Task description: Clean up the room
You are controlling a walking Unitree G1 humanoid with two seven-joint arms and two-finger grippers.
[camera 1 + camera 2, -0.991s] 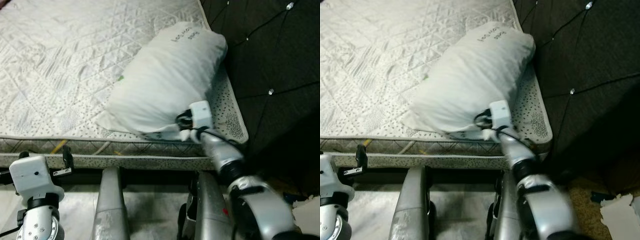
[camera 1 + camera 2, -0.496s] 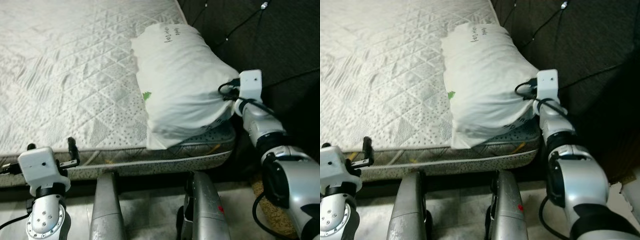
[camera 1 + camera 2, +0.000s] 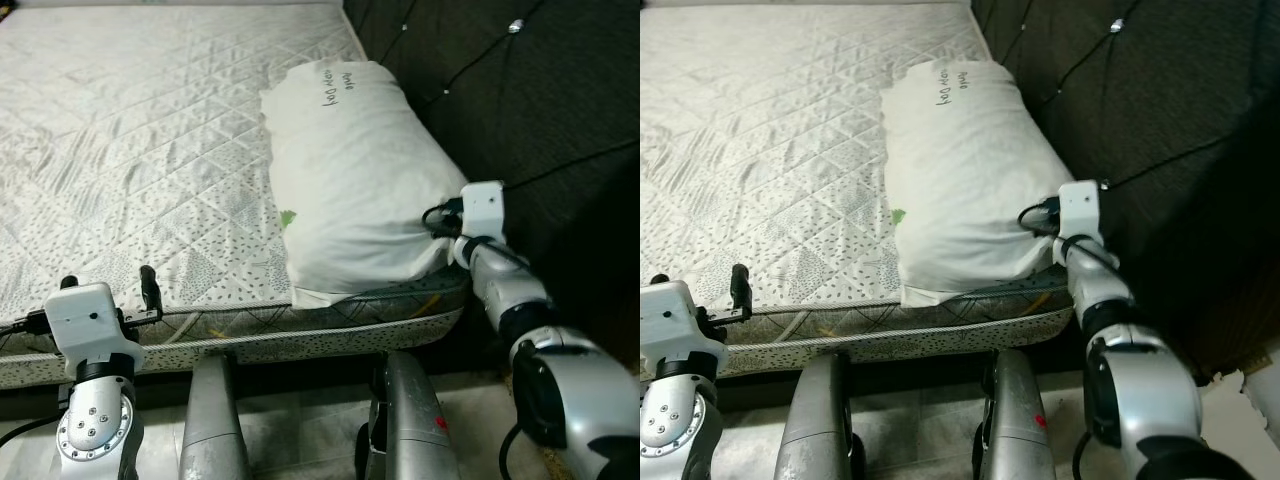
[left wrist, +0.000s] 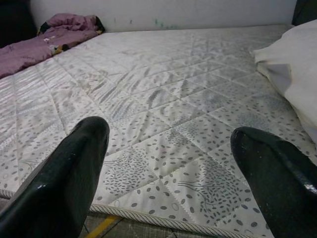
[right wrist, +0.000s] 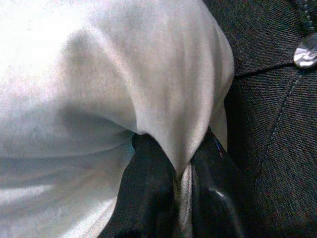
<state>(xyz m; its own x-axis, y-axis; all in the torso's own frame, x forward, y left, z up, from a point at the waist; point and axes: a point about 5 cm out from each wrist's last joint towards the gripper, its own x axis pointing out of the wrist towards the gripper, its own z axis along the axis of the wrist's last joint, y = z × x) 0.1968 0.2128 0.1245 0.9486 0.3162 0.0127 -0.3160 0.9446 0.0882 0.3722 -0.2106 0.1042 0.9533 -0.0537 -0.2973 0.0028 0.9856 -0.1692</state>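
— One pillow point(image 3: 350, 180), seen from the head: lying along the right side of the mattress point(image 3: 130, 140), against the dark headboard point(image 3: 540, 90). Right gripper point(image 3: 440, 222) at its near corner.

— Left wrist?

— Left gripper point(image 4: 171, 168) spread wide, holding nothing, low over the mattress's near edge.

— Right wrist?

— Fingers point(image 5: 148, 193) clenched on a fold of pillow fabric beside the headboard.

— Advice for settling it?

— Probably best to nudge square to the headboard, lower flat, then release without dragging the fabric.
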